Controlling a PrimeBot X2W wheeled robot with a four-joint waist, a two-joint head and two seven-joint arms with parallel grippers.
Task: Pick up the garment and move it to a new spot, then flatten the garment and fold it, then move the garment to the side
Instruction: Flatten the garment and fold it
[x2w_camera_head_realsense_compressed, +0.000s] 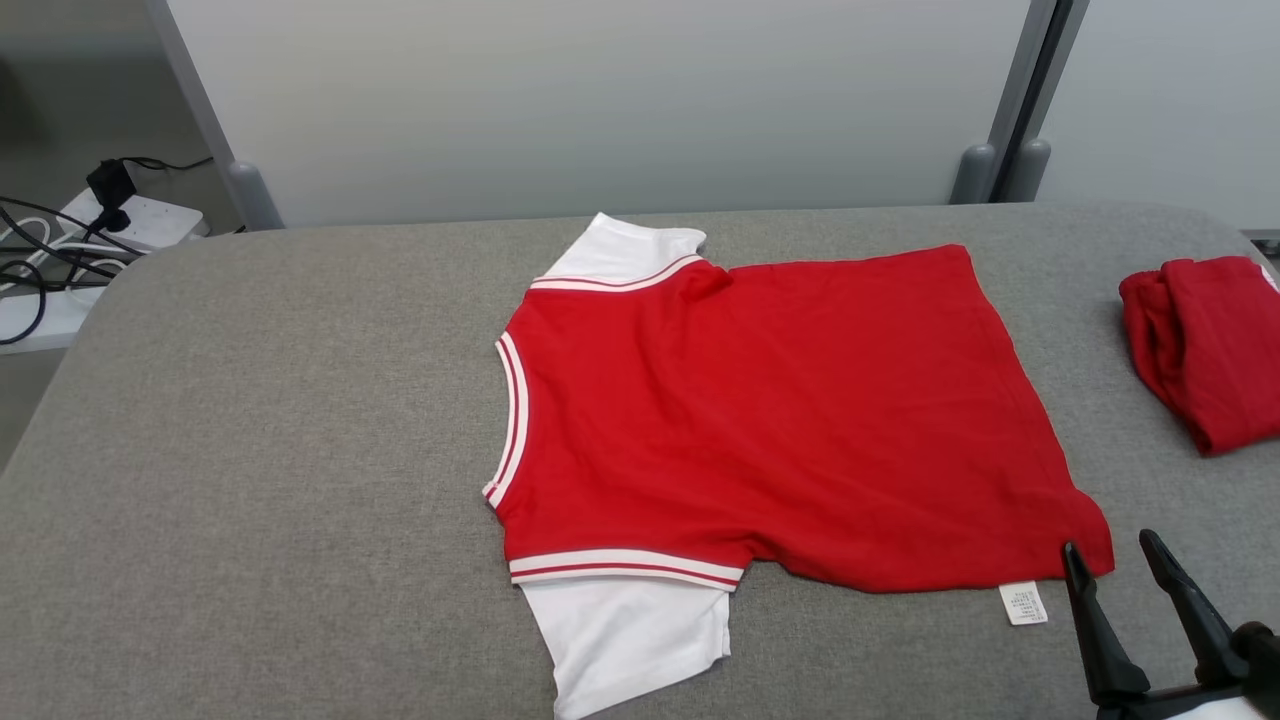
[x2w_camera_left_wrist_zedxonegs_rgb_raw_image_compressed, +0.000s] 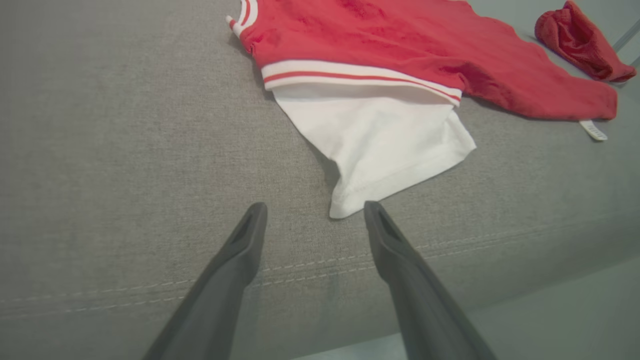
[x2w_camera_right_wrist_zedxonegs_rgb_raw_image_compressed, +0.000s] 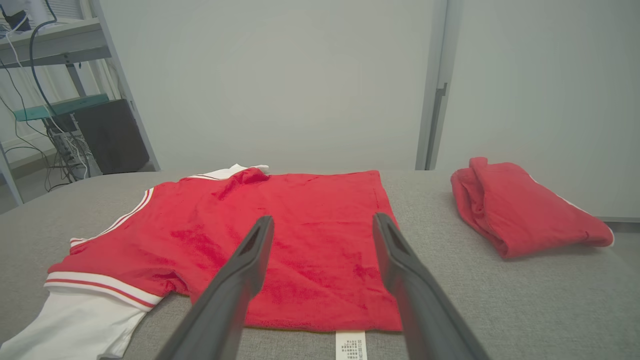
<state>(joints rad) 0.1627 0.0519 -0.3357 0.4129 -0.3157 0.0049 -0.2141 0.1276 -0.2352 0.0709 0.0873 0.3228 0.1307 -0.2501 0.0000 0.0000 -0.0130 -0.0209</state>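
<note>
At the near edge of the grey table (x2w_camera_head_realsense_compressed: 250, 450), on the robot's right side, the right gripper (x2w_camera_head_realsense_compressed: 1110, 542) hangs with its two dark fingers wide apart. It holds nothing. Its tips look close to the near right corner of the garment (x2w_camera_head_realsense_compressed: 780, 420), but they are well above the table. A small white label (x2w_camera_head_realsense_compressed: 1023, 603) sticks out from the hem just beside that corner.

The left gripper (x2w_camera_left_wrist_zedxonegs_rgb_raw_image_compressed: 315, 205) is over the near edge too. Its fingers are also spread wide, and nothing is between them. They point at the tip of the near white sleeve (x2w_camera_left_wrist_zedxonegs_rgb_raw_image_compressed: 380, 135), which lies just past them on the table.

The garment is a red shirt with white sleeves. It lies spread out in the middle of the table, mostly flat, with soft wrinkles. Its neck points to the robot's left and its hem points to the right. Red and white stripes run along the neck and along the place where each sleeve joins the body. The far white sleeve (x2w_camera_head_realsense_compressed: 620, 250) peeks out from the far side, and the red cloth is bunched up a little next to it.

Farther right, well apart from the shirt, sits a folded red cloth (x2w_camera_head_realsense_compressed: 1210, 340). Beyond the table's far left corner, a white power strip (x2w_camera_head_realsense_compressed: 140, 220) with black cords lies on another desk. A pale wall (x2w_camera_head_realsense_compressed: 600, 100) stands behind the table.
</note>
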